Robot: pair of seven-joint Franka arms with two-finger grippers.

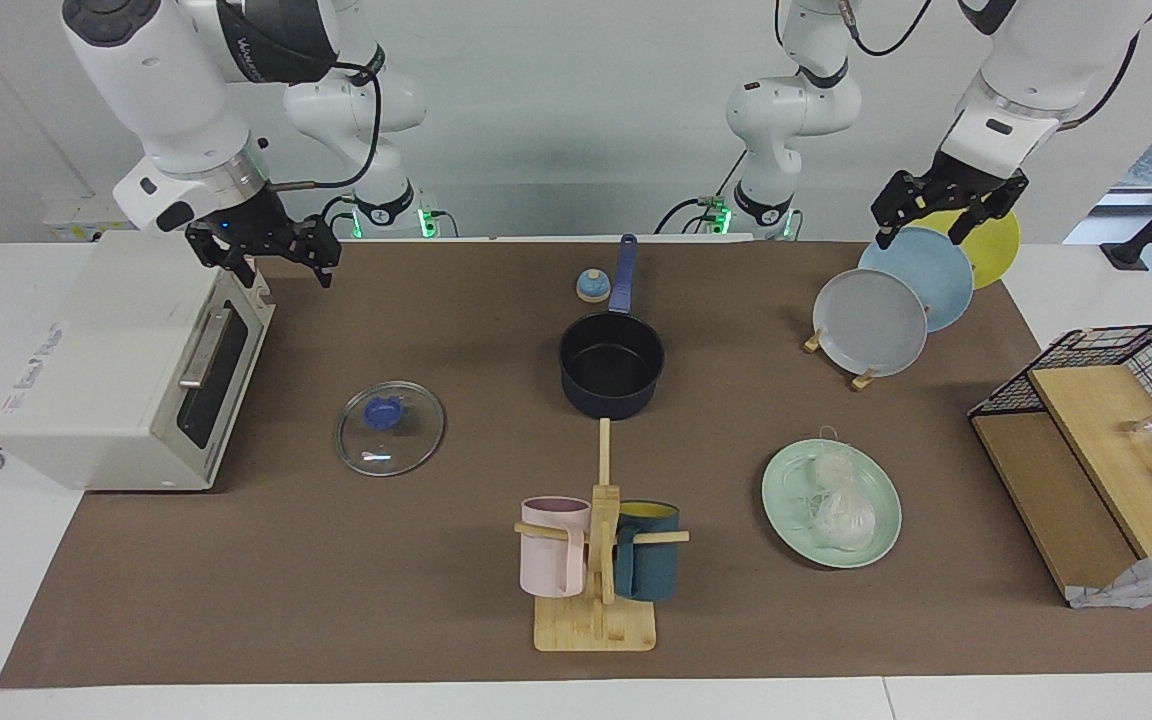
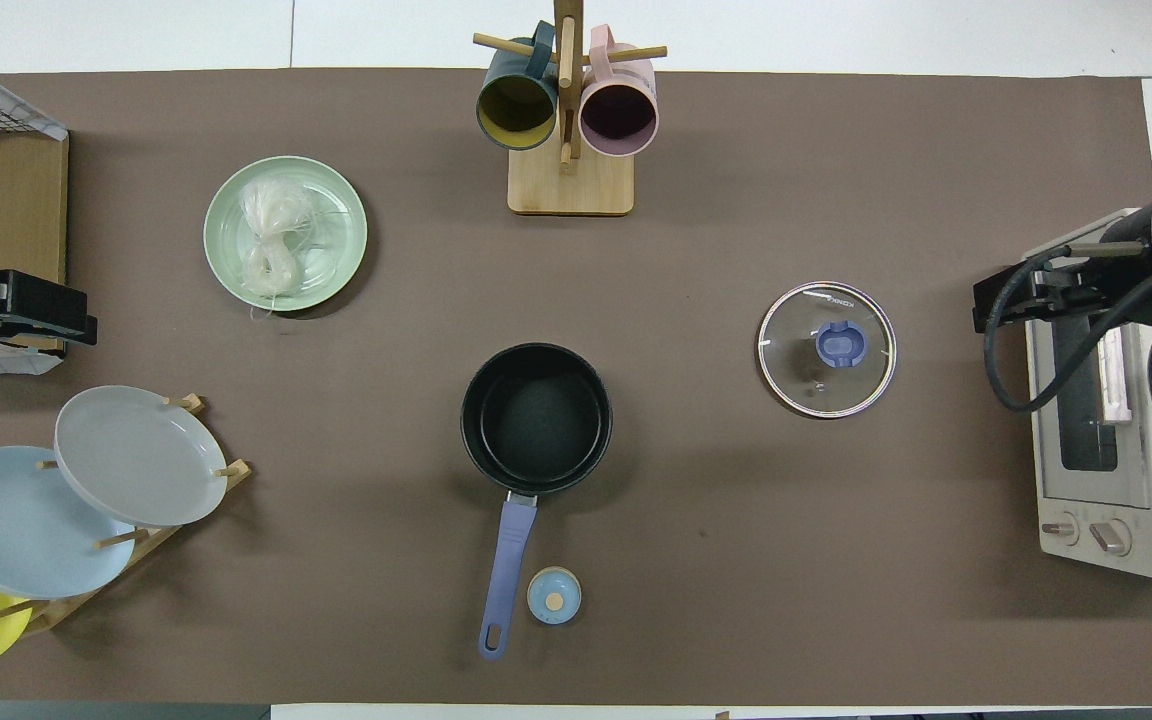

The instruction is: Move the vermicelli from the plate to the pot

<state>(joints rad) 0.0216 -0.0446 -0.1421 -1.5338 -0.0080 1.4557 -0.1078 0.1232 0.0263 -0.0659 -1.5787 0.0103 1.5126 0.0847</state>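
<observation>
You had the vermicelli (image 1: 841,500) lying on the mint-green plate (image 1: 786,505), well apart from the navy pot (image 1: 612,366). Left gripper (image 1: 946,215) hung near the plate rack (image 1: 863,378), right gripper (image 1: 266,250) over the toaster oven (image 1: 116,380), both released and holding nothing.

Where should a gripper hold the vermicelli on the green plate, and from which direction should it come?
Probably the thick middle of the vermicelli, coming straight down from above. The clump lies loose and low on the flat plate, whose shallow rim blocks a sideways approach.
</observation>
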